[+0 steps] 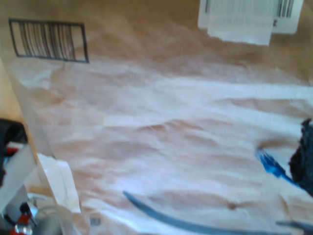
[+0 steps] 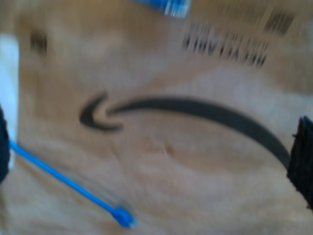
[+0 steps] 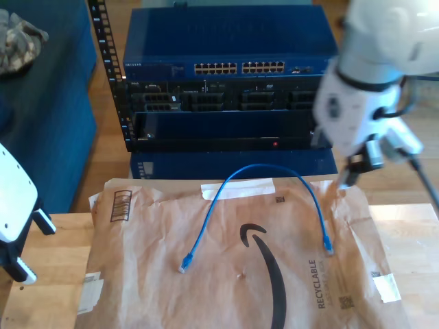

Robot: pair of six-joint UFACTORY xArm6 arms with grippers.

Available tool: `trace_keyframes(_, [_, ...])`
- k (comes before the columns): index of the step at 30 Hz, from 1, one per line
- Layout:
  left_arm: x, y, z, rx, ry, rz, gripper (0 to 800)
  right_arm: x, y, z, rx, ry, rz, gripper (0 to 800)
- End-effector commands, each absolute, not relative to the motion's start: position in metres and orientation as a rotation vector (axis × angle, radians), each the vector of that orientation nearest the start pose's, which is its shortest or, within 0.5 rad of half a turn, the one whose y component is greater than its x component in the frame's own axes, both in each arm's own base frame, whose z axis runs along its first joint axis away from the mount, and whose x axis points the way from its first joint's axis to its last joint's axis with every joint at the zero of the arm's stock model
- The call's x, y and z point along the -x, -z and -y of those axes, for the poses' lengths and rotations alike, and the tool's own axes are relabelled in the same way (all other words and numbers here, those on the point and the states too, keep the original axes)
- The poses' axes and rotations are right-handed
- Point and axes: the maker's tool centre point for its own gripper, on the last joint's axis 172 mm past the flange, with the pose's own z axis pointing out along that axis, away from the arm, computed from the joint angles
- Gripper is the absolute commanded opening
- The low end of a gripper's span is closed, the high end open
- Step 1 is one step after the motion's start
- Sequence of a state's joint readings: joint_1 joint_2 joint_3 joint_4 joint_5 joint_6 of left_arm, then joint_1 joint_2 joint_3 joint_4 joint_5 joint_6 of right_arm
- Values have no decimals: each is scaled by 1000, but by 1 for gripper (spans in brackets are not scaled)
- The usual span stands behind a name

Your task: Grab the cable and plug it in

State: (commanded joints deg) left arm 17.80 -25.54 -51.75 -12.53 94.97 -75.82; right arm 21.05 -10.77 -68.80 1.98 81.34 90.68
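The cable (image 3: 257, 171) is thin and bright blue. It lies in an arch on a brown paper mailer (image 3: 226, 288), with one plug (image 3: 185, 264) toward the exterior view's left and the other plug (image 3: 329, 247) toward its right. My first gripper (image 1: 156, 152) hovers open over the paper, a blue plug (image 1: 269, 164) lying just inside one dark finger (image 1: 303, 156). My second gripper (image 2: 151, 156) is open above the mailer's black smile mark. A stretch of the cable (image 2: 58, 176) runs from beside one finger to a plug (image 2: 122, 215). Neither gripper holds anything.
A blue network switch (image 3: 226, 48) with rows of ports (image 3: 240, 68) tops a rack behind the mailer. One white arm (image 3: 363, 103) hangs over the mailer's far corner at the exterior view's right. Another arm (image 3: 14, 205) stands off the mailer at the exterior view's left.
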Motion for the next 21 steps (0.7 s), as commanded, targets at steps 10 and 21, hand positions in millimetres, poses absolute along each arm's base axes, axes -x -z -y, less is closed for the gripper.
trace_keyframes(10, [-269, -273, -24, -2044, 601, -2266, 800, -390, -298, -231, 2656, 3, -1553, 792])
trace_keyframes(21, [-271, -267, -25, -2046, 611, -2269, 800, -418, -297, -291, 2725, 13, -1405, 793])
